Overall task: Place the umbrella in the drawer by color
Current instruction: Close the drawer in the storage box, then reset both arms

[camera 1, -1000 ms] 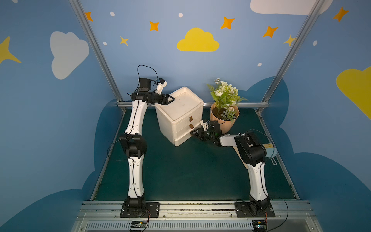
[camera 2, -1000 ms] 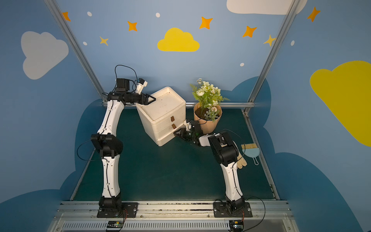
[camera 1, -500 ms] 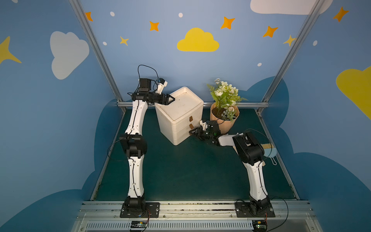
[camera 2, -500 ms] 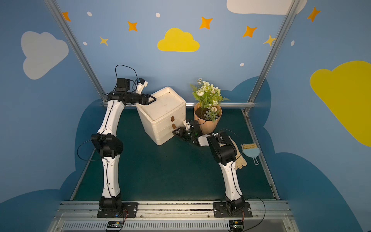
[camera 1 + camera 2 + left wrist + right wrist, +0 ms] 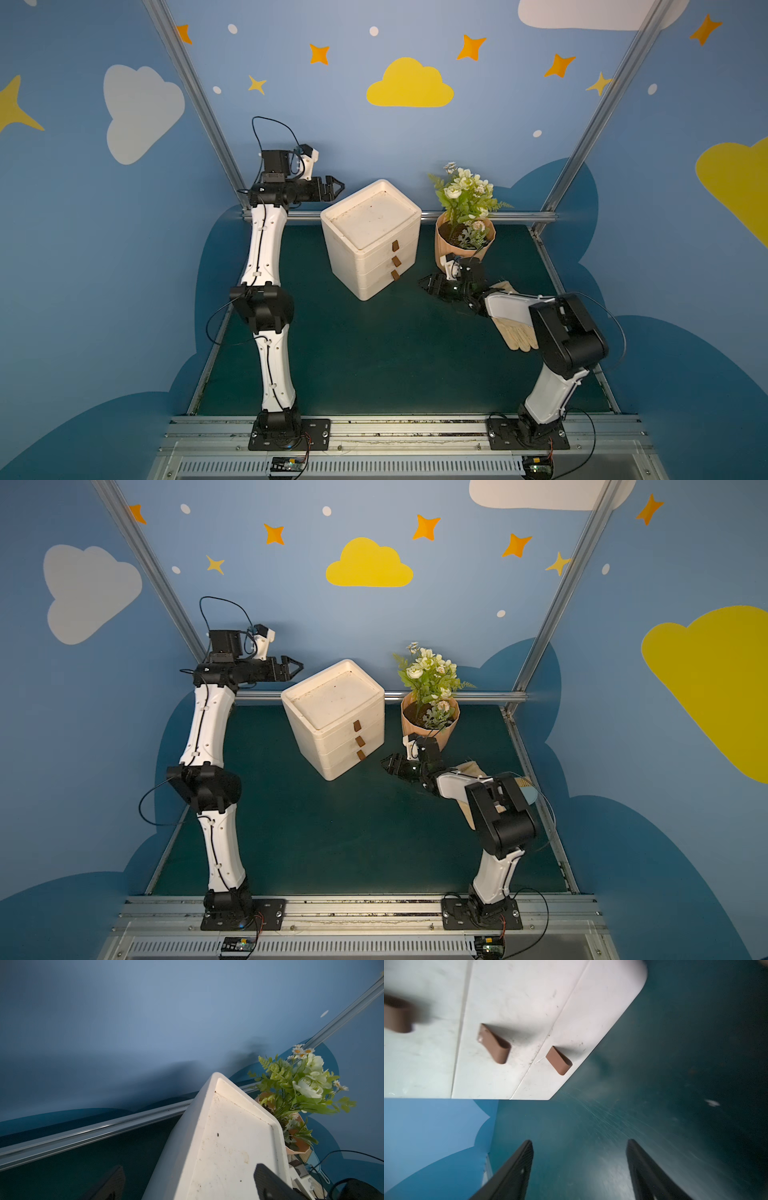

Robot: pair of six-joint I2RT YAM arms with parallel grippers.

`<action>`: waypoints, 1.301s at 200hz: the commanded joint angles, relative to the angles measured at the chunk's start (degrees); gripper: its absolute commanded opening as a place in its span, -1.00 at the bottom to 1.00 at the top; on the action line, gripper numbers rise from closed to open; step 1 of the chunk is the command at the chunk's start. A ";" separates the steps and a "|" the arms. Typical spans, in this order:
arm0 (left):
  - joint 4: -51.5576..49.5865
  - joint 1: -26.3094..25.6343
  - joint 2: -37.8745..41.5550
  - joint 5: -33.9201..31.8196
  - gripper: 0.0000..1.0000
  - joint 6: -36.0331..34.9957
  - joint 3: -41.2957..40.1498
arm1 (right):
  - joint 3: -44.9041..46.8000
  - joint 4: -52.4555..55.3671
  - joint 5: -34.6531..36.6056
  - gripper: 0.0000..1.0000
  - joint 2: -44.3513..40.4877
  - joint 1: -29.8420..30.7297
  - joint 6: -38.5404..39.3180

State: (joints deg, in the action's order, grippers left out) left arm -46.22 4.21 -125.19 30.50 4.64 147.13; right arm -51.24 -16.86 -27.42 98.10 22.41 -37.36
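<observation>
Item 1, white drawer unit (image 5: 370, 237): stands upright on the green table mat (image 5: 374, 353) toward the back, turned corner-on; 3 drawers stacked, all pushed in flush, each with 1 brown loop handle (image 5: 494, 1045) on its front. Item 2, umbrella: cannot be placed from any view. Item 3, left gripper (image 5: 337, 188): held high, level with the unit's recessed top and near its rear corner, apart from it in both top views; fingers (image 5: 268, 1180) spread wide, nothing between them. Item 4, right gripper (image 5: 426, 283): low over the mat, pointing at the drawer fronts, near the lowest handle (image 5: 559, 1060) but clear of it; fingers (image 5: 517, 1174) parted, only bare mat between them. Item 5, potted flowers (image 5: 446, 249): tan pot with white blooms and green fronds, just beside the unit on the robot's right, at the back rail. Item 6, beige glove (image 5: 517, 334): flat on the mat, partly under the right arm.
</observation>
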 commanded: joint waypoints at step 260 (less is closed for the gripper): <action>63.91 -2.69 73.91 -44.09 1.00 5.92 -126.48 | 30.93 -25.60 23.10 0.96 -18.48 -23.59 37.19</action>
State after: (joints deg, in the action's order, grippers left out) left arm 9.17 2.07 -47.62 -11.70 12.97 22.59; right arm -23.00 -27.86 0.95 75.26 -1.19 -3.66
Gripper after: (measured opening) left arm 0.998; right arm 0.982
